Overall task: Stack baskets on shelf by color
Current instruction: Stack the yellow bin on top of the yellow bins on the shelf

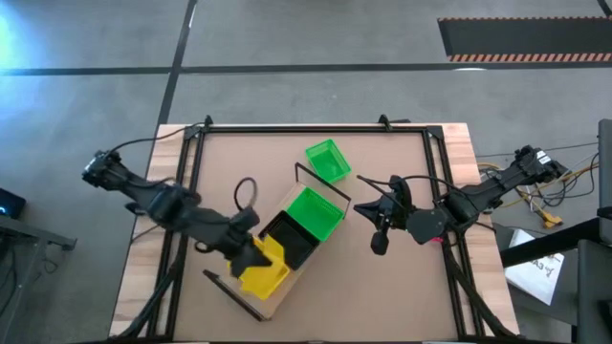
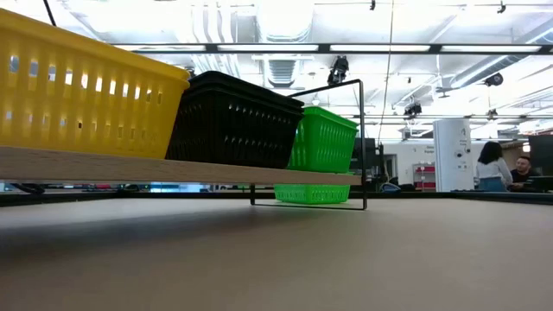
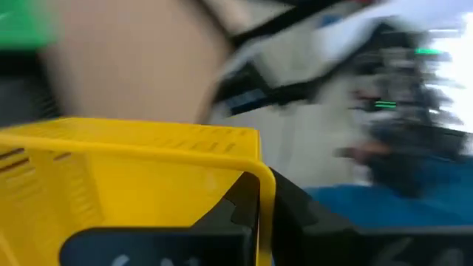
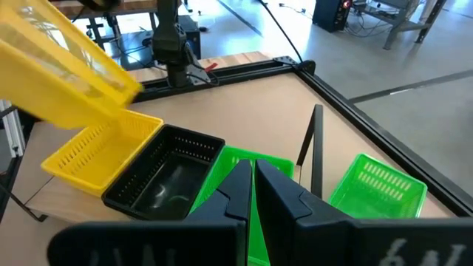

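The shelf (image 1: 271,304) lies slantwise on the table and bears a yellow basket (image 4: 103,151), a black basket (image 1: 287,237) and a green basket (image 1: 314,210) in a row. A second yellow basket (image 4: 59,66) hangs tilted above the shelf's yellow one, held by my left gripper (image 1: 251,250). Another green basket (image 1: 327,161) stands on the table beyond the shelf's green end. My right gripper (image 1: 378,229) hovers shut beside the green end of the shelf and touches nothing. The low view shows the shelf board (image 2: 130,164) and its baskets, but neither gripper. My left gripper holds the upper yellow basket by its wall at the rim, close to a corner (image 3: 262,185). One finger (image 3: 233,214) is inside the basket and one is outside. The basket is lifted clear and tilted above the yellow basket on the shelf.
A black cable loop (image 1: 246,191) arches up from my left gripper's wrist. Black metal rails (image 1: 306,125) run along the table's edges. The shelf's black end frame (image 4: 314,148) stands between the two green baskets. People sit far off in the room (image 2: 505,168).
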`<action>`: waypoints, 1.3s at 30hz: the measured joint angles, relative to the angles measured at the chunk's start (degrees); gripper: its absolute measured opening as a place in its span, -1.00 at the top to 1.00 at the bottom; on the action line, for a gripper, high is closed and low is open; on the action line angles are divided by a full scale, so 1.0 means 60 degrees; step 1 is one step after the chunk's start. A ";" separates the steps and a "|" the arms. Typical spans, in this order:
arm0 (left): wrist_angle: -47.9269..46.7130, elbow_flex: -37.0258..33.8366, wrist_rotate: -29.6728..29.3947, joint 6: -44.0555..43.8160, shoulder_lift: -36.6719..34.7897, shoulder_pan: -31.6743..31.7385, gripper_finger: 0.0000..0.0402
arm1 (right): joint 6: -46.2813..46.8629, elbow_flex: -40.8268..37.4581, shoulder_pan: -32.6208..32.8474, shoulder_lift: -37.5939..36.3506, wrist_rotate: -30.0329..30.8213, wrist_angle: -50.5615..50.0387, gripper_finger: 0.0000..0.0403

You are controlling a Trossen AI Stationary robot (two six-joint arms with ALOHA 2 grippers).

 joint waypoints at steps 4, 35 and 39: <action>-0.1682 0.0061 0.0004 -0.0815 0.0398 0.0275 1.00 | -0.0064 -0.0001 0.0000 0.0000 0.0000 0.0000 0.94; -0.7250 0.4670 0.0650 -0.1326 0.5463 0.0552 1.00 | -0.0408 -0.0018 0.0000 0.0000 0.0000 -0.0528 0.94; -0.7261 0.4666 0.0637 -0.1555 0.5574 0.0552 1.00 | -0.0425 -0.0051 0.0000 0.0000 0.0004 -0.0538 0.94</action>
